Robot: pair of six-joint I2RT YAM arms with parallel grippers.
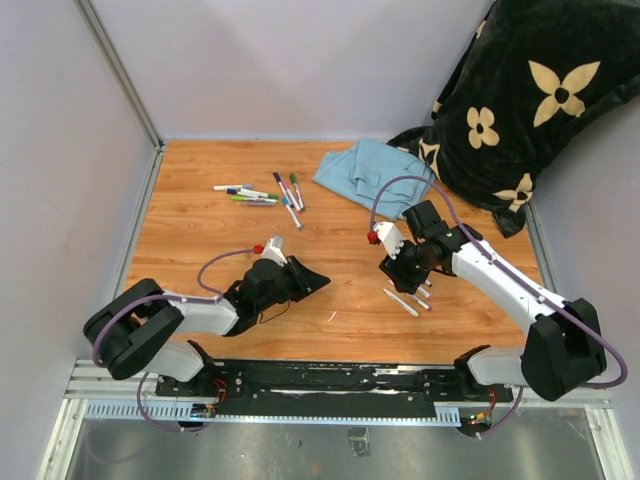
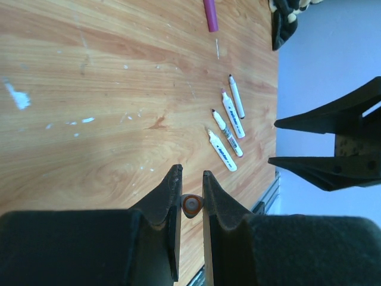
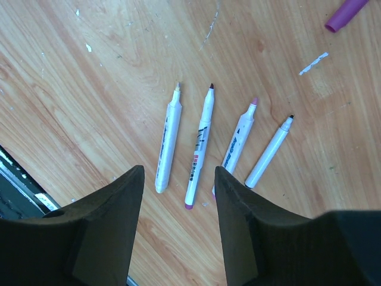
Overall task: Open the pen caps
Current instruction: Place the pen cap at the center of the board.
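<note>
**Caps: one gripped left, right pincer apart**

Left pincer (image 2: 191, 173) is clamped on a small orange cap (image 2: 191, 205). Capped pens (image 1: 258, 197) lie at the counter's (image 1: 200, 250) far left. A purple cap (image 3: 345, 13) lies loose. Right pincer (image 3: 178, 173) is apart, above four uncapped markers (image 3: 199, 143).

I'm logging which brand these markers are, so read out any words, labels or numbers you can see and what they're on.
No text is legible anywhere.
pink-tipped marker: blue lettering on the barrel, too blurred to read.
dark-tipped marker: dark and red print, too small to read.
pale-tipped marker: faint print, unreadable.
far markers: too small to tell.
</note>
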